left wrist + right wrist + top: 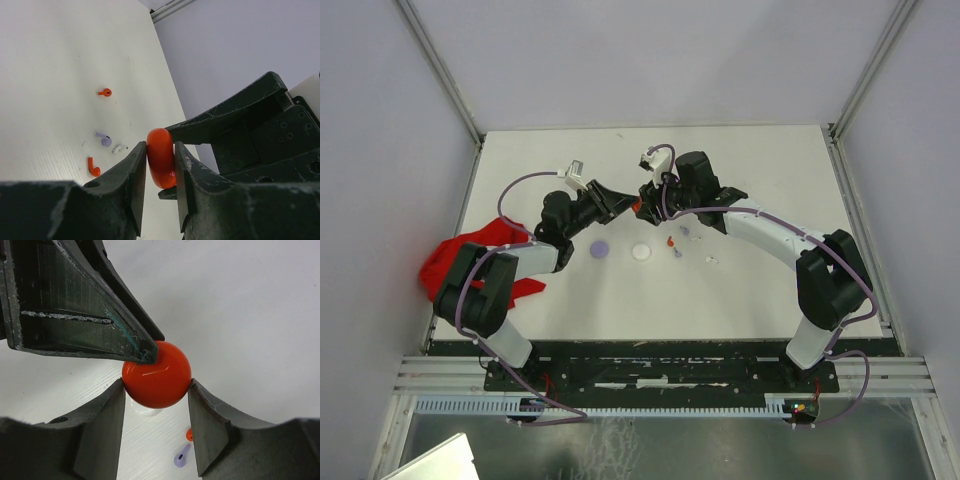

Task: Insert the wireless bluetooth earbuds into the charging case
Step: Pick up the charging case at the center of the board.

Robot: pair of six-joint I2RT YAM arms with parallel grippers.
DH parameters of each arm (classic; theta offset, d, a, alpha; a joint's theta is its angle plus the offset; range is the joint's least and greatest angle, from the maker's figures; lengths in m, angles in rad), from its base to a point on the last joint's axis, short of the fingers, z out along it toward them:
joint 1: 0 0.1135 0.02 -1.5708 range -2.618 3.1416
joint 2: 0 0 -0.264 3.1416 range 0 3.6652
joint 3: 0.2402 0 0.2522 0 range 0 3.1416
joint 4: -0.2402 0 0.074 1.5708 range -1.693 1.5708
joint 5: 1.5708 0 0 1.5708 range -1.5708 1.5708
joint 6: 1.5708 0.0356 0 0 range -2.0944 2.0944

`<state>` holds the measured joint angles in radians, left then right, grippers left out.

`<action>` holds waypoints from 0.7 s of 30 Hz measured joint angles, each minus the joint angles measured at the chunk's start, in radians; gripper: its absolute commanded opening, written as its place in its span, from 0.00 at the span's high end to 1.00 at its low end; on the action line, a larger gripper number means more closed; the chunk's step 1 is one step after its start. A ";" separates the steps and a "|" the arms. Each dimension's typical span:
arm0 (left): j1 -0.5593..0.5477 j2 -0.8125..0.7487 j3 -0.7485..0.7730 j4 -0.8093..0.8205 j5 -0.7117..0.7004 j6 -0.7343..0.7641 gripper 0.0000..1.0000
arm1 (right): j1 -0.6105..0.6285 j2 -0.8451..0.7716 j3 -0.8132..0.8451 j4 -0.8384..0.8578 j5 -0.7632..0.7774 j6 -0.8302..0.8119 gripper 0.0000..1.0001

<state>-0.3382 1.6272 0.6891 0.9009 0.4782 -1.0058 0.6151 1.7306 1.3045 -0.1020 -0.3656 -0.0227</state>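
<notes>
Glossy orange, the round case (157, 372) is clamped by left gripper (160, 157) and right gripper (156, 387) alike. Tiny stemmed earbuds (104, 139) lie on the matte table (50, 75).

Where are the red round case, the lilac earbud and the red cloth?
red round case (161, 159): left wrist view, on its glossy edge.
lilac earbud (105, 141): left wrist view, on its head.
red cloth (465, 243): top external view, on its upper part.

Robot lab test cell; white table (750, 290) boxed in by plain pale walls (650, 60); aluminium profile posts (440, 70) rise at both far corners; black base plate (720, 350) and slotted aluminium rails (440, 378) run along the near edge; two cabled arms (760, 225) bolted there; small lit LEDs (802, 408) near the right corner
</notes>
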 measured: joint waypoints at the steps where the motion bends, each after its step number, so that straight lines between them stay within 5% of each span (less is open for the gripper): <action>1: 0.000 0.001 0.000 0.000 0.000 0.000 0.63 | 0.000 0.000 0.000 0.000 0.000 0.000 0.78; 7: 0.000 0.003 0.000 0.007 0.005 0.000 0.66 | 0.000 0.000 0.000 -0.002 0.000 0.000 0.78; 18: 0.000 0.016 0.000 0.023 0.015 -0.005 0.96 | 0.000 0.000 0.000 -0.016 0.003 0.000 0.75; 21: 0.000 0.016 0.000 0.023 0.018 -0.005 0.97 | 0.000 0.000 0.000 -0.017 0.002 0.000 0.72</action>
<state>-0.3382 1.6432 0.6891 0.9241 0.4965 -1.0103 0.6151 1.7309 1.3048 -0.1188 -0.3634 -0.0227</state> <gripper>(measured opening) 0.283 0.567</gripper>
